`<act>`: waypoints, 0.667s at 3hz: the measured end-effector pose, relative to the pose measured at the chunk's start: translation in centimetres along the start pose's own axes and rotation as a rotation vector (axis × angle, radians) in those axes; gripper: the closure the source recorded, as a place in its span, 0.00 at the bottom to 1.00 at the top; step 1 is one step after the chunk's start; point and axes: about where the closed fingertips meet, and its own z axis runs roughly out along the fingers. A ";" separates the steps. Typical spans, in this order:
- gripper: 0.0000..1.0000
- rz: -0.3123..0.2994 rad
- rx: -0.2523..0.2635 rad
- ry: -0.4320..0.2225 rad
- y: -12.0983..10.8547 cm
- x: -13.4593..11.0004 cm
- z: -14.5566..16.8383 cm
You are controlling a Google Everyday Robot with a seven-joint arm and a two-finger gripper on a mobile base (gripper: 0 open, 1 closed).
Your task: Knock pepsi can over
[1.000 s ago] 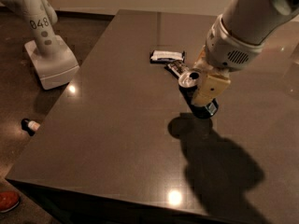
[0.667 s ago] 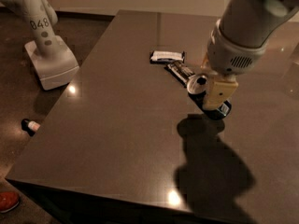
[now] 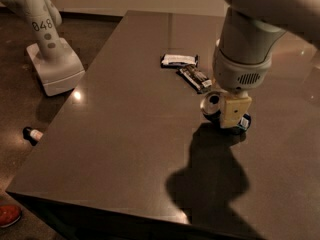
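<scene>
Observed: my hand [image 3: 234, 113] hangs low over the right half of the dark worktop [image 3: 115, 134], its cream-coloured end block pressed against the pepsi can [image 3: 212, 105]. The hand is about half open, but whether it is opening, closing or holding still cannot be told. The can sits directly under the hand, at about 3 o'clock from the worktop's middle. It is not upright: its silver top faces toward 9 o'clock and its blue body runs away toward 4 o'clock beneath the block, with a bit of white label showing at the far end. I cannot tell whether it lies fully flat or rests partly against the hand. Two flat snack-bar wrappers lie near the can: a dark wrapper [image 3: 194, 78] at its 11 o'clock, close by but apart from it, and a white-labelled wrapper [image 3: 179, 60] just beyond, further toward 11 o'clock. My arm's shadow [image 3: 210, 179] falls on the worktop at 6 o'clock of the can. Off the worktop, on the floor at 9 to 10 o'clock, stands a white robot base [image 3: 52, 66] marked 048; a small bottle [image 3: 32, 134] lies on the floor at 8 o'clock.
</scene>
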 end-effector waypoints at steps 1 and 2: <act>0.29 -0.039 -0.016 0.028 0.5 -0.2 0.8; 0.00 -0.110 -0.050 0.052 1.6 -1.2 2.3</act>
